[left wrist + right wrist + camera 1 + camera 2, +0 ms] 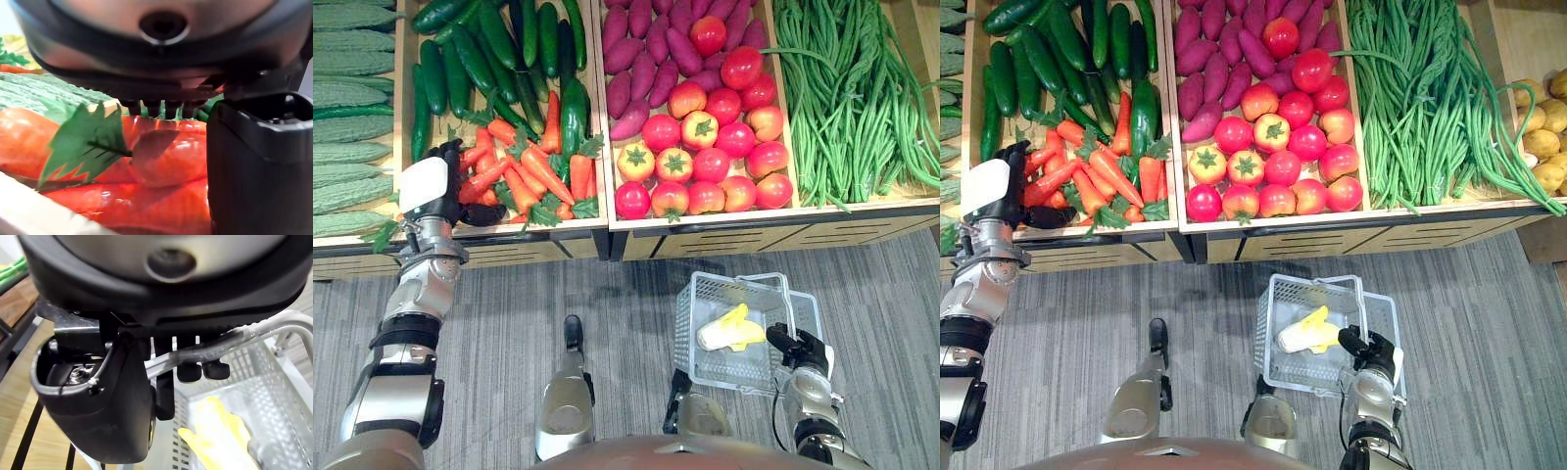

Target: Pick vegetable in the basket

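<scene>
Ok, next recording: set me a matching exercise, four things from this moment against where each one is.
Things:
1. left hand
2. right hand
3. yellow vegetable
4. long beans

Places:
A. closed round the basket handle
B. in the bin to the right of the tomatoes
C. lying in the basket
D. at the carrots

Pairs: 1-D, 2-A, 3-C, 4-B

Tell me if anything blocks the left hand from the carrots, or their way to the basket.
Nothing visible. The left hand is at the carrots; only floor lies between them and the basket, held by the right hand.
</scene>
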Motion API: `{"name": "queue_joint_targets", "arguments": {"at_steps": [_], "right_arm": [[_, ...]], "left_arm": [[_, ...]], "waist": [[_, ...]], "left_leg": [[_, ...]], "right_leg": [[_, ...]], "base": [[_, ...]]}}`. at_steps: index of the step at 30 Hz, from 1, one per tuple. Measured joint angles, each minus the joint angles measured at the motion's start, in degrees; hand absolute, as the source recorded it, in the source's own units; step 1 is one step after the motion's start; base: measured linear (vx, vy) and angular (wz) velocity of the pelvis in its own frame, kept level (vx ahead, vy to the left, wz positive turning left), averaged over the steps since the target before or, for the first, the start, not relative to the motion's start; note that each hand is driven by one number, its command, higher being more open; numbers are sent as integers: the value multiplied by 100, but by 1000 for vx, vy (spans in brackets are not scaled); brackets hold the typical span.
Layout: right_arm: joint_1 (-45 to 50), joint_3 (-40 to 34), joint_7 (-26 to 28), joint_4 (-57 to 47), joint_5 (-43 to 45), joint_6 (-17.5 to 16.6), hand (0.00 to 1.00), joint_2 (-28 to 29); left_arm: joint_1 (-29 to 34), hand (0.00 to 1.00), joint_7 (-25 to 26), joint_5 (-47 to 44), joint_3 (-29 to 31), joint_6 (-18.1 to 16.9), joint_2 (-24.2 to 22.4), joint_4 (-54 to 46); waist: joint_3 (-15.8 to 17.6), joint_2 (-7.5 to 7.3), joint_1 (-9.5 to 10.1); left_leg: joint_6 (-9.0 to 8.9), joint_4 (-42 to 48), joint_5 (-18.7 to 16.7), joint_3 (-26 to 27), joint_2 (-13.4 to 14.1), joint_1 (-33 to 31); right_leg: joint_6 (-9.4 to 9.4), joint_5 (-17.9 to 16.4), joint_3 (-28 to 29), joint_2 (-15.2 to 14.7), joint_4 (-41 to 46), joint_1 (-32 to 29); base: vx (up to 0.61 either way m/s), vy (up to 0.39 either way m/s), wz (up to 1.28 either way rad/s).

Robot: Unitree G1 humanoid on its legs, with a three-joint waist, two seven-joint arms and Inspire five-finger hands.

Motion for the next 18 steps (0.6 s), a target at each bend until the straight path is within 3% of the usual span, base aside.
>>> {"name": "queue_joint_targets", "arguments": {"at_steps": [4,5,13,18], "right_arm": [[-72,14,1,-27,0,-2,0,-5],[-94,34,1,-27,2,-2,0,-5],[-87,110,0,-187,-2,-3,0,-5],[-51,109,-2,-245,-2,-3,0,-27]], "left_arm": [[16,100,-5,0,0,17,-3,35],[17,0,-13,2,-6,17,-15,36],[-7,0,2,5,-38,-70,-82,4],[-22,0,-119,3,-35,-44,-83,17]], "waist": [[23,134,-13],[21,156,-26],[37,185,-38],[128,342,-101]], "left_leg": [[1,2,3,31,35,10],[2,2,4,33,37,11],[44,-8,37,114,77,-12],[18,-29,41,114,98,-66]], "right_leg": [[45,27,65,9,113,-78],[54,34,66,3,156,-102],[105,121,216,-13,393,-355],[113,97,220,4,334,-385]], "base": [[3,-20,-6],[-29,1,-6],[-75,26,-10],[-147,19,-4]]}}
